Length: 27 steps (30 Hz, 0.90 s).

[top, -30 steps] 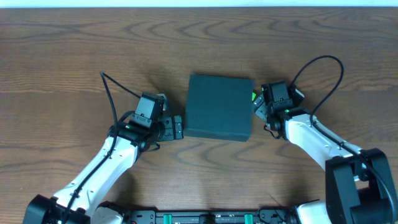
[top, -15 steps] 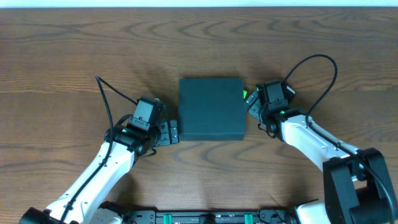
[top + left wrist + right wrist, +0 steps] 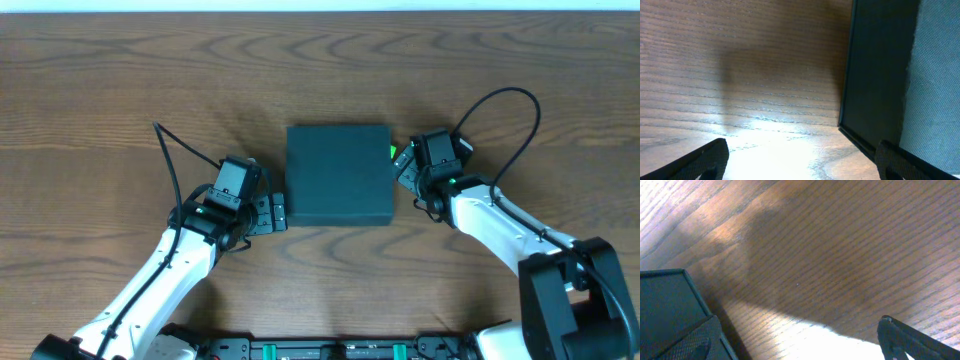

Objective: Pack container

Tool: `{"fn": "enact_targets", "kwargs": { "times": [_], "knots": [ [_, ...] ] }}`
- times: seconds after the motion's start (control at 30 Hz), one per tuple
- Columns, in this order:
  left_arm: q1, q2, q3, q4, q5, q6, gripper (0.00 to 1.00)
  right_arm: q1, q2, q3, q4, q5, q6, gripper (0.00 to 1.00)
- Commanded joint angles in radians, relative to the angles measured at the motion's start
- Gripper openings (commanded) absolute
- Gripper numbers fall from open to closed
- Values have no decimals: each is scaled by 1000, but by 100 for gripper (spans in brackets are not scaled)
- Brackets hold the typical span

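- Two white-and-black robot arms reach in from the near edge in the overhead view, the left arm [image 3: 170, 265] and the right arm [image 3: 500, 225], over a brown wood-grain surface [image 3: 100, 90].
- Between them, near the middle of the surface, sits the dark teal-green, matte, roughly square container [image 3: 338, 175], its lid lying flat and shut.
- The left jaws sit just beside the container's lower left edge, and the right jaws just beside its upper right edge. From above I cannot tell whether either touches the box, nor how wide the jaws stand.
- A small bright green spot [image 3: 393, 153] shows between the right arm's head and the container; what it is cannot be told.
- A thin black cable [image 3: 176, 160] loops up from the left arm, and another black cable [image 3: 512, 105] arcs over the right arm.
- In the left wrist view the left jaws are spread wide, with one dark textured finger [image 3: 705, 162] at the lower left corner and the other at the lower right.
- The container [image 3: 875, 75] fills the right side of that view, its dark wall upright on the surface [image 3: 740, 75], with a paler teal textured face further right. The lower right finger lies in front of the container's near corner, and bare wood shows between the jaws.
- In the right wrist view the right jaws are also spread wide, with one finger [image 3: 687, 342] at the lower left and the other at the lower right.
- The container's corner [image 3: 665, 297] shows at the left edge, partly behind the lower left finger. The rest is the surface [image 3: 840, 255], crossed by a broad shadow.
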Motion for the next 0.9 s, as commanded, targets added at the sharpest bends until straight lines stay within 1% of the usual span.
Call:
{"fn": "enact_targets", "kwargs": {
  "times": [0.0,0.1,0.33,0.5,0.57,0.63,0.73,0.87],
  "knots": [
    [-19,-13,19,14,39,-12,95,65,-8,3,-11,-83,-50,99],
    [-19,-13,19,1,32,-12,95,60,-7,3,-29,-45,-50,99],
    [-19,-14,19,-7,9,-12,95,18,-8,3,-40,-24,-64,99],
    [-18,-40,19,-12,-53,-3,95,-25,-8,3,-49,-26,-73,99],
    [-18,-55,19,-21,-106,10,95,-36,-7,3,-41,-39,-80,99],
    [-17,-60,19,-28,-129,23,95,-33,-8,3,-19,-54,-104,99],
    [-17,-60,19,-32,-133,23,95,-20,-8,3,3,-63,-103,99],
    [-17,-60,19,-34,-173,23,95,-7,-7,3,19,-68,-102,99]
  ]
}}
